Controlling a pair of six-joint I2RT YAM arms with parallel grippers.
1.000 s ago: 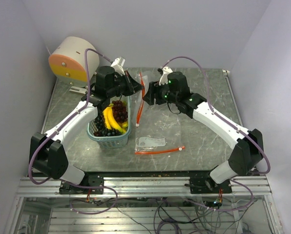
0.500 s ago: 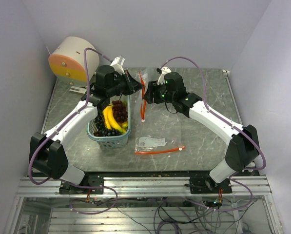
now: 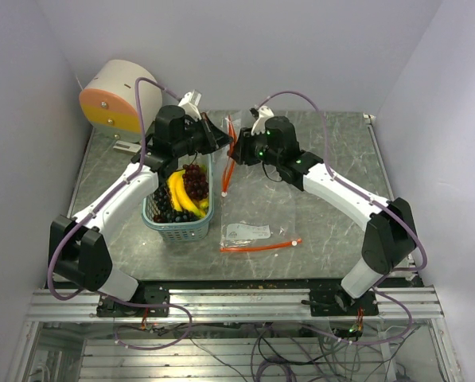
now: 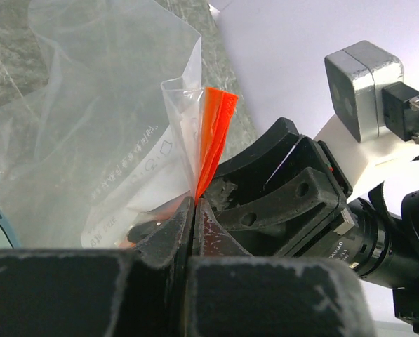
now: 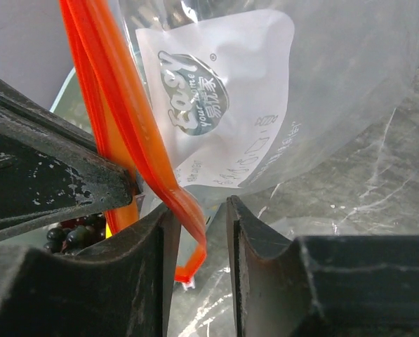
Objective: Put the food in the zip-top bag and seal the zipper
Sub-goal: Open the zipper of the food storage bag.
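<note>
Top view: both sets of fingertips are in view at the raised orange zipper. Left wrist view: left gripper [image 4: 194,210] clamped on the orange zipper [image 4: 215,130] of the zip-top bag [image 4: 90,140]. Right wrist view: right gripper [image 5: 198,210] narrowly parted, zipper loose between. Bananas [image 3: 177,193] and grapes [image 3: 194,181] lie in the basket [image 3: 177,231], just left of the raised bag

Arms: two, one gripper apiece, left gripper [image 4: 194,203] and right gripper [image 5: 199,210]. Teal mesh basket [image 3: 178,231]: one; bunch of bananas [image 3: 179,193]: one; grape clusters: two, dark red cluster [image 3: 194,181] and blue-black cluster [image 3: 164,205]. Orange zipper strips: two, raised strip [image 3: 225,177] and flat strip [image 3: 261,246], though whether that makes one zip-top bag [image 4: 90,126] or two is unclear; cream-and-orange drum [image 3: 118,95]: one.
</note>
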